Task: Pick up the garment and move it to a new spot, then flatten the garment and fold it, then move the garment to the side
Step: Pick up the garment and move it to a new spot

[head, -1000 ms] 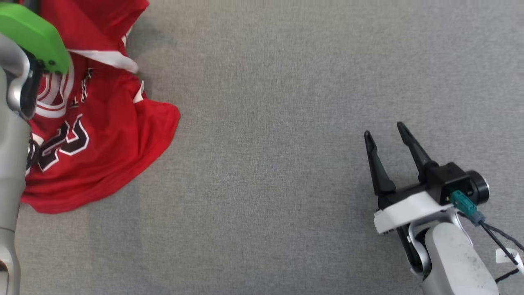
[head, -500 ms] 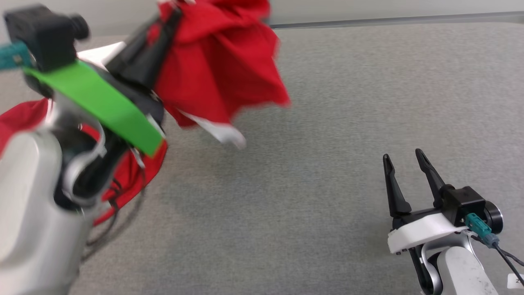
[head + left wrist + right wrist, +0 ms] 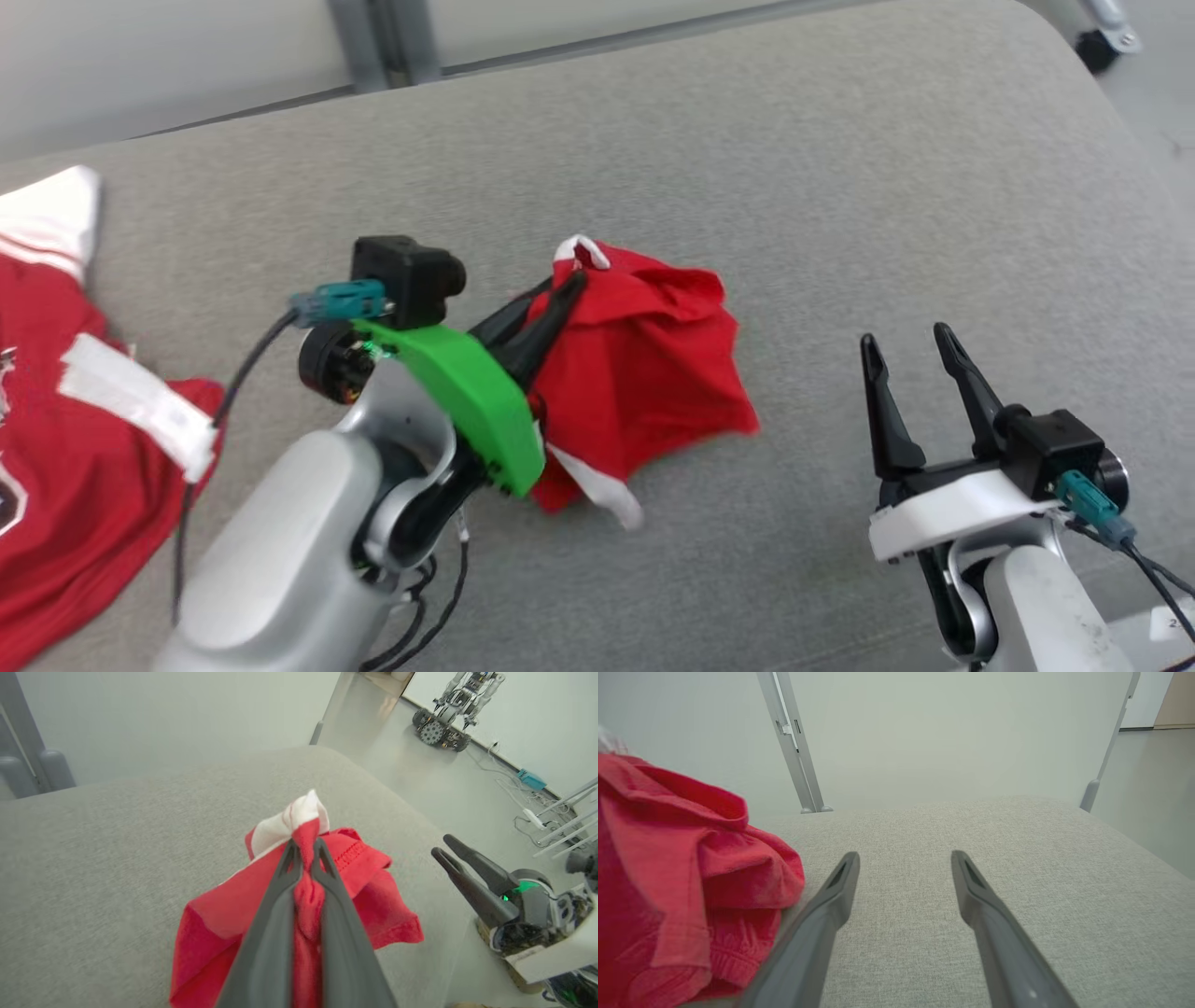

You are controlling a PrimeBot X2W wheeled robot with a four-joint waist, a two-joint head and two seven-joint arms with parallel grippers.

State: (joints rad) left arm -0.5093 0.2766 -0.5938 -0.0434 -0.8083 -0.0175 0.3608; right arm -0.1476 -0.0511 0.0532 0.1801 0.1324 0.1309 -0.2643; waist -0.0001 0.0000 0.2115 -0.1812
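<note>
Soft, even, bright light, no glare. The garment [image 3: 653, 383] throws only a faint shadow on the tabletop [image 3: 840, 205] just below the left jaws. Its lower hem is blurred. Wrist views bend at their edges, and the jaws nearest the lens look soft.

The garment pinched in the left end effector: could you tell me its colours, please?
The garment is red with white trim, clearest in the left wrist view.

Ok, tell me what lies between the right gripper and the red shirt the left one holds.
Just bare grey surface between the held shirt and the right gripper, as the head view shows.
</note>
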